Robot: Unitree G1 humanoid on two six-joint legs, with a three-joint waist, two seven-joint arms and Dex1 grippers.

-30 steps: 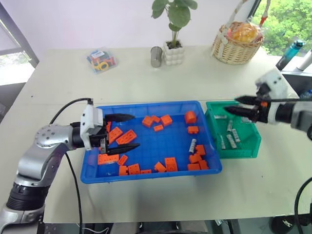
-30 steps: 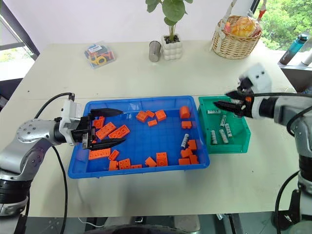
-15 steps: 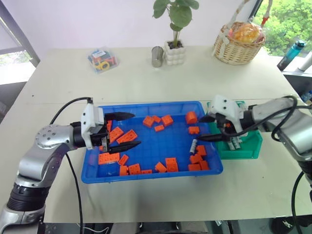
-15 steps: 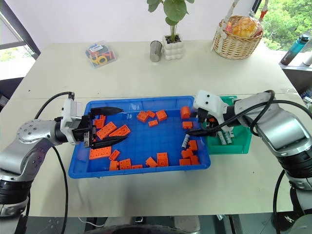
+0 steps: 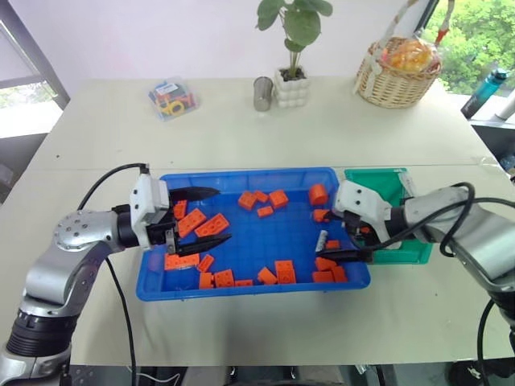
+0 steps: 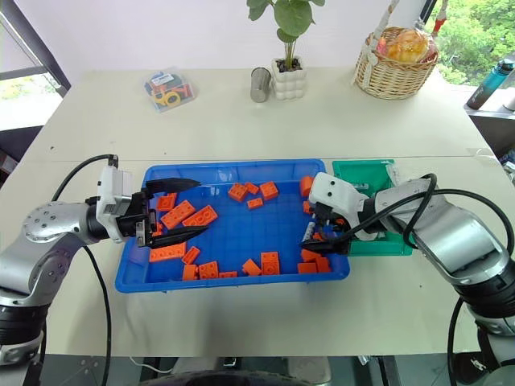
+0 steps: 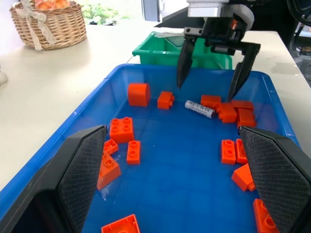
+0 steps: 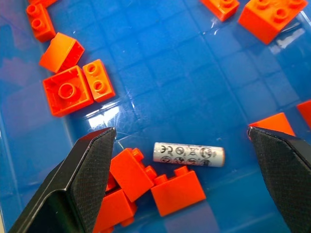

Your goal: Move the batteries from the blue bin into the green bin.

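My left gripper (image 5: 199, 217) hovers over the blue bin's (image 5: 241, 286) left end, fingers wide, holding nothing, orange bricks (image 5: 208, 226) below. My right gripper (image 7: 212, 68) hangs at the bin's right end, fingers spread wide, empty, straddling one battery (image 8: 189, 154) lying flat on the bin floor among bricks. Green bin (image 5: 386, 181) sits just beside, right of blue bin, on the tabletop (image 5: 241, 129).
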